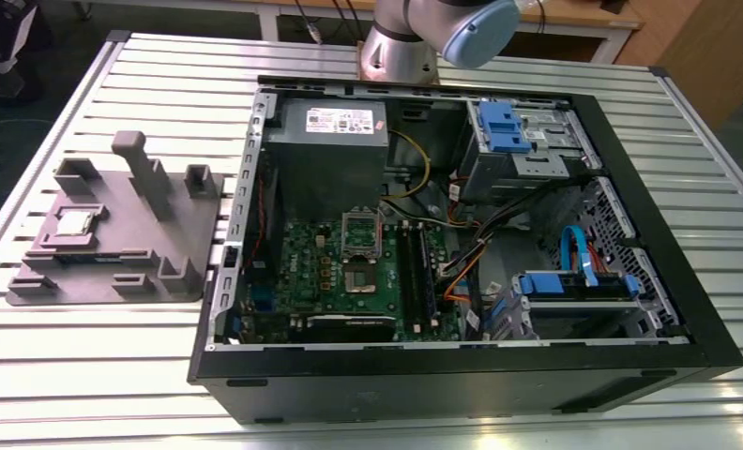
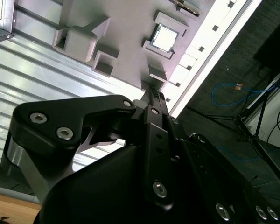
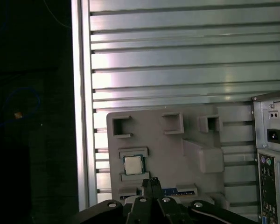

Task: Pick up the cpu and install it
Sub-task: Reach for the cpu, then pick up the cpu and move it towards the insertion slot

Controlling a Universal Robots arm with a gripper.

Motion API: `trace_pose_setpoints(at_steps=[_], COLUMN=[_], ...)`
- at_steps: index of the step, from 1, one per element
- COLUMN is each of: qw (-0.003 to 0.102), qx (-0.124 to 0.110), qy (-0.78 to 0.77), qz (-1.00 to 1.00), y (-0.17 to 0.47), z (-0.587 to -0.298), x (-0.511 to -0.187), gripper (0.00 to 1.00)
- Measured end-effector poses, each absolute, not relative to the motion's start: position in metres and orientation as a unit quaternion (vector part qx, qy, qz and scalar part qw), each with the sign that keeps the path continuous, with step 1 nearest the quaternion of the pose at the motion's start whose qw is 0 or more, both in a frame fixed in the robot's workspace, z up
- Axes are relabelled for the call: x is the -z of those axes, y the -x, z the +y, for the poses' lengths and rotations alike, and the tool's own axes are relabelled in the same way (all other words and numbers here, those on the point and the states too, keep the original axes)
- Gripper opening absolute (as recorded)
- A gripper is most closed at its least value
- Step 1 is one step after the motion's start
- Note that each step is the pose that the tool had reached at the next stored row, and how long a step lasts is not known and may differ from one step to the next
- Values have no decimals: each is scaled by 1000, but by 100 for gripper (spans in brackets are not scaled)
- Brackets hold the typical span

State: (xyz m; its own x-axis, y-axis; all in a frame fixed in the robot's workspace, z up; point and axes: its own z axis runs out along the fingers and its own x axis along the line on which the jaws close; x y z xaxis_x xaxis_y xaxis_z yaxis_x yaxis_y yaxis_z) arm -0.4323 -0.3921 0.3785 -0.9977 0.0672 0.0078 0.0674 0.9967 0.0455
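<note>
Two fingers (image 3: 148, 185) of the gripper (image 3: 152, 181) look pressed together and empty, hanging above the grey fixture tray (image 3: 200, 135). Just ahead of them the cpu (image 3: 133, 164) lies flat in its pocket, and the memory stick (image 3: 175, 191) sits right beside the tips. Going down unspread, they would likely strike the chip's lid. A small sideways error could catch the pocket wall or the stick, tilting the cpu long before the far-off motherboard socket (image 1: 363, 270).

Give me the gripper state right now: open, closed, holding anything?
Gripper: fingers shut, holding nothing; the cpu lies in the grey tray.
</note>
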Motion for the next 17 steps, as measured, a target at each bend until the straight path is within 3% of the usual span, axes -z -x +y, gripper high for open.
trace_pose_setpoints(at_steps=[14,16,17], qw=[3,3,3], qx=[23,23,23], qy=[34,34,34], qz=[-999,-999,-999], y=[435,435,435], z=[-392,-392,-392], x=[-379,-379,-379], gripper=[11,11,16])
